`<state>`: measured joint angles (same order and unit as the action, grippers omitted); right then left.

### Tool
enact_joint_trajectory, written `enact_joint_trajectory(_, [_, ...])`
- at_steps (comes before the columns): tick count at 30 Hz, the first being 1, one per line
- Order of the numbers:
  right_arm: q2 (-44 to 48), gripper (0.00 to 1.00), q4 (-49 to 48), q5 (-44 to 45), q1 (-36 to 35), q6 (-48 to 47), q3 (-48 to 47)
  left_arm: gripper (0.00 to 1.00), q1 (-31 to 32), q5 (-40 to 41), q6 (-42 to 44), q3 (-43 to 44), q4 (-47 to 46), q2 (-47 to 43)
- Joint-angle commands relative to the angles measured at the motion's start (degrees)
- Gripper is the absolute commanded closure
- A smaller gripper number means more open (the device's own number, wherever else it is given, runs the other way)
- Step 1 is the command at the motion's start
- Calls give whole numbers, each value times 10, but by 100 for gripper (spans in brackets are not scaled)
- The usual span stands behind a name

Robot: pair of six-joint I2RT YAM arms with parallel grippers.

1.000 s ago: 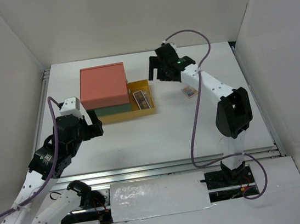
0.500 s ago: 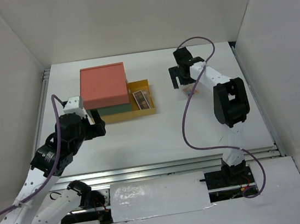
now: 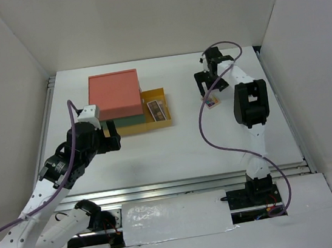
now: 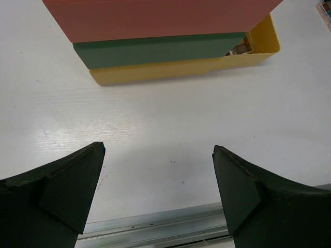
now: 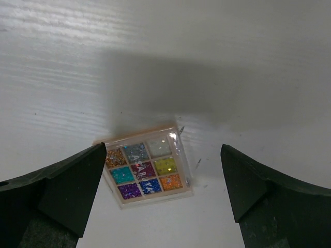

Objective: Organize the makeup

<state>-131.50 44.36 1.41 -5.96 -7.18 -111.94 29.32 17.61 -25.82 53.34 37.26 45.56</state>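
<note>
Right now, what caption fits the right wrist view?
Open right gripper hovers above a small square palette of nine glitter colours on the white table.

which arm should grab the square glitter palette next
Right: the right gripper, open, hovers over the small square pinkish glitter palette. The left gripper is far off, by the orange, green and yellow drawer box.

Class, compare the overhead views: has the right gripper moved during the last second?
Yes. The right gripper has swung rightward, away from the yellow drawer, and now sits above the small square palette.
</note>
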Motion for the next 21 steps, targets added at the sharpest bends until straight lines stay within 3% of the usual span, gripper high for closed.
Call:
enact_joint_trajectory(1, [-15, 0, 64, -25, -5, -12, -40, 1, -1, -13, 11, 1, -22, 4])
enact_joint_trajectory(12, [-34, 0, 161, -76, -13, -40, -55, 1, -2, -25, 17, 1, -25, 12])
enact_joint_trajectory(21, [-48, 0, 183, -48, -15, -28, -79, 1, -2, -31, 18, 1, -26, 14])
